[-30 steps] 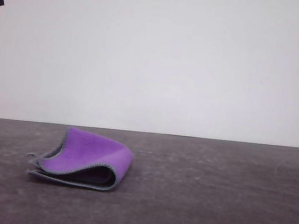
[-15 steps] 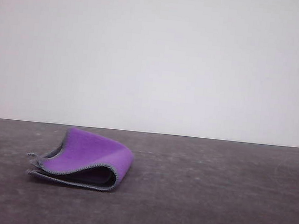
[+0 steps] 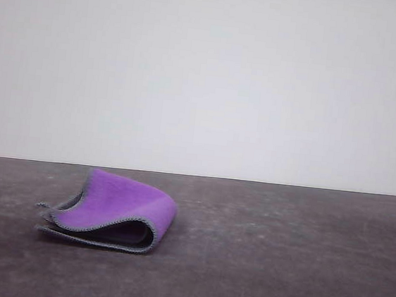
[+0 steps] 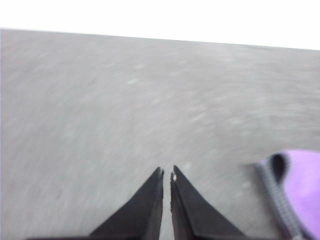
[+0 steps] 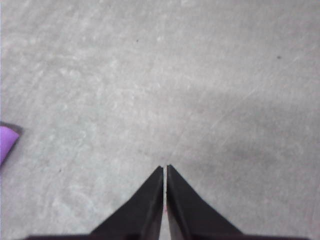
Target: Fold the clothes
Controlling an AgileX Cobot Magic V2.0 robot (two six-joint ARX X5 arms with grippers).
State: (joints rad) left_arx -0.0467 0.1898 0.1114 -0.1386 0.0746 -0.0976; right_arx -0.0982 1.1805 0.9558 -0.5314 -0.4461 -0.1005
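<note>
The cloth lies folded over, purple side out, near the surface's front left. Both grippers look pinched closed on nothing, probably finished.

1. Cloth: bright purple outer face, dark charcoal inner face, light grey stitched edging.
2. Table: mottled dark grey, faint pale scuffs.
3. Wall: plain off-white.
4. Left gripper, right gripper: black fingers.
</note>
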